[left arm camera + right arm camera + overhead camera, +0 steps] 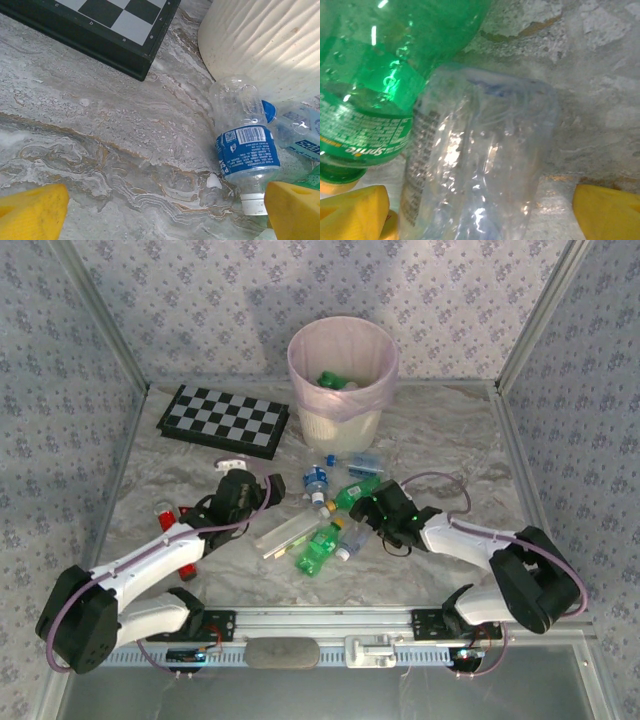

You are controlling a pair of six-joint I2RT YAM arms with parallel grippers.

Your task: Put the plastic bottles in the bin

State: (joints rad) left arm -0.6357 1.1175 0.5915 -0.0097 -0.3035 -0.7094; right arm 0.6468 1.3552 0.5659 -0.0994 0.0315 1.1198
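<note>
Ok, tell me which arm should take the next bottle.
Right. The right gripper, open, straddles a clear bottle lying beside a green bottle. The left gripper is open over bare table, with a blue-labelled bottle off toward one finger.

I see a matt, stone-patterned tabletop (pixel 100 125), a glossy, crinkled clear plastic bottle (pixel 480 165), a shiny green Sprite bottle (pixel 385 60), and the bin (pixel 260 40) in ribbed cream plastic with a thin pink film liner (pixel 372 390).
</note>
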